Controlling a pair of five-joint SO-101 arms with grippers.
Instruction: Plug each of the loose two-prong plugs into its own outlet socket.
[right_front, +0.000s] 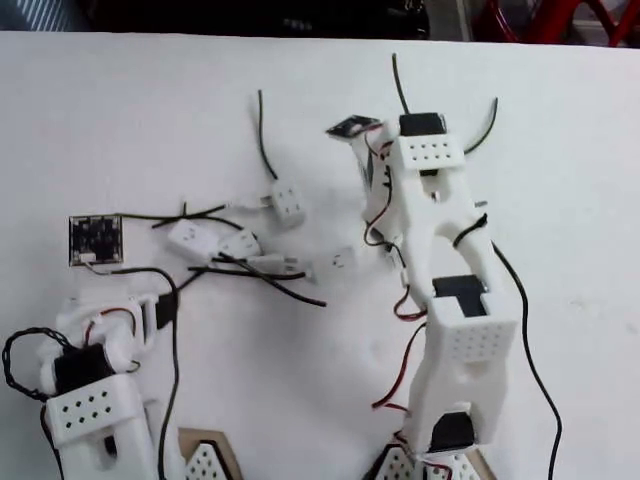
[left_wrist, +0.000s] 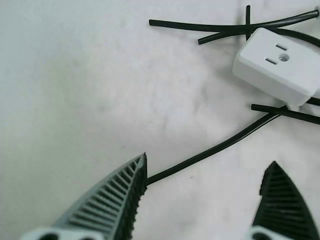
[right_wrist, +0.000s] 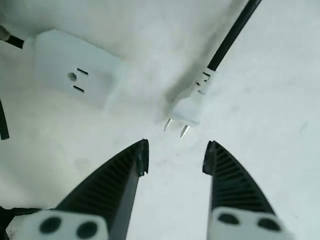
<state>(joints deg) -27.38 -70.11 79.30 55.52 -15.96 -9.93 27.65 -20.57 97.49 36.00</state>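
My right gripper (right_wrist: 177, 143) is open, and its dark fingers (right_wrist: 120, 185) point at a white two-prong plug (right_wrist: 186, 107). The plug lies flat on the table just beyond the tips, prongs toward them and black cord running away. A white outlet socket (right_wrist: 75, 80) lies off to one side of it. My left gripper (left_wrist: 209, 161) is open over bare table with a black cord (left_wrist: 210, 152) passing between its tips. Another white socket (left_wrist: 277, 65) lies further off. In the high view, sockets (right_front: 190, 235) (right_front: 287, 200) and a plug (right_front: 338, 262) lie tangled at the table's middle.
The white table (right_front: 150, 120) carries crossed black cords (right_front: 270, 280) around the sockets. The right arm (right_front: 430, 200) stretches up the right half, and the left arm (right_front: 90, 400) sits folded at the lower left. Two loose cord ends (right_front: 490, 125) curl near the right arm's wrist.
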